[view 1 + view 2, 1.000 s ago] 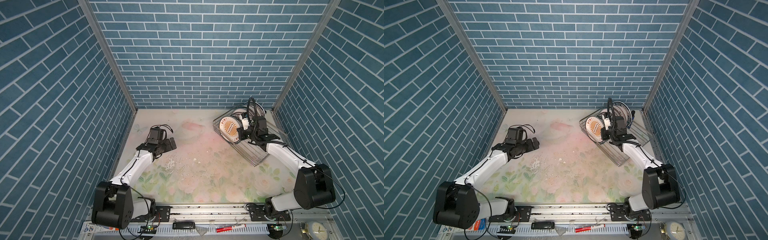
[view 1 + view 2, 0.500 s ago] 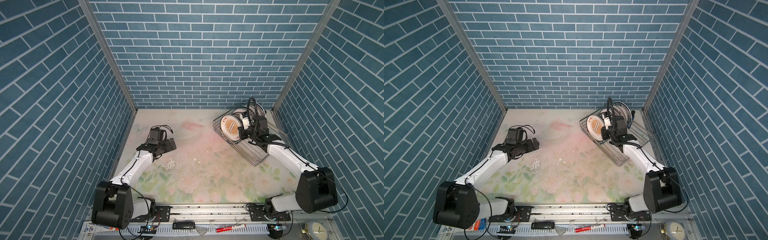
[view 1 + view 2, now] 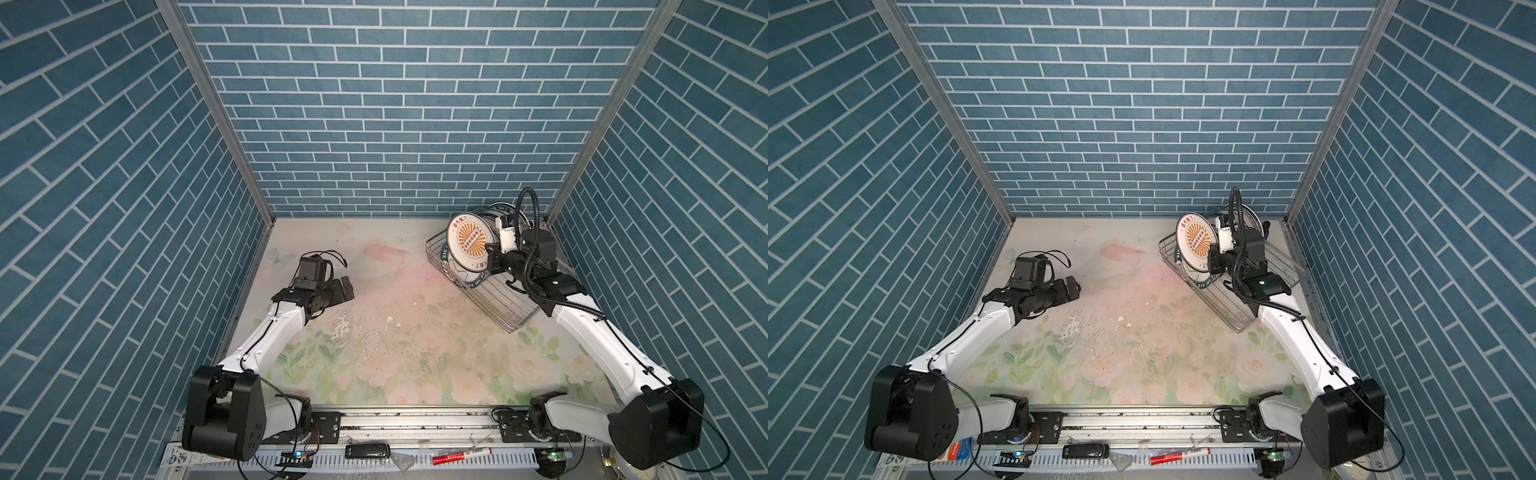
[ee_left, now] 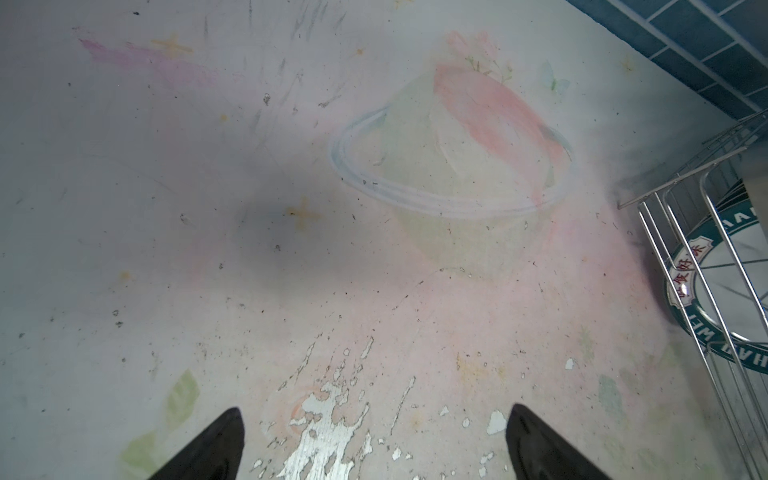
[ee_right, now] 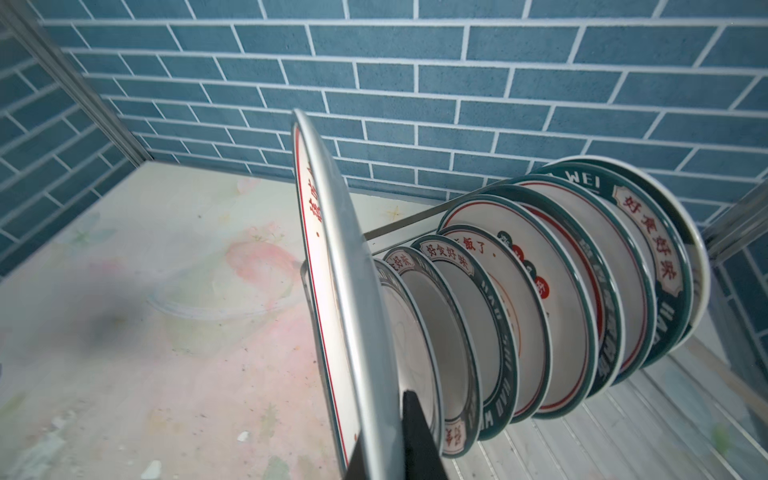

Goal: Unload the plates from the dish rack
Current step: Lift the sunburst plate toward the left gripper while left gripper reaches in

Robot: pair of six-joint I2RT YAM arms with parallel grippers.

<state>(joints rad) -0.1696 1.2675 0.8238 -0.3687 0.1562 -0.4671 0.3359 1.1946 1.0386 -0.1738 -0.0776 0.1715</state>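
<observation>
the right gripper (image 3: 491,252) pinches the sunburst plate (image 3: 469,237) by its rim over the dish rack (image 3: 513,309) in the tabletop's (image 3: 415,353) far right corner, while the left gripper (image 3: 345,286) hovers spread wide near the left edge.

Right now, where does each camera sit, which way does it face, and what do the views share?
Top views: high over the front rail, looking down toward the back wall; both arms whole, left gripper open, right gripper at the dish rack.
Left wrist: on the left arm, facing down at the table and rack corner; two black fingertips apart.
Right wrist: on the right arm, facing along the plates toward the back wall; fingertips pinch the sunburst plate.
Shared: top and right wrist views both show that plate.
</observation>
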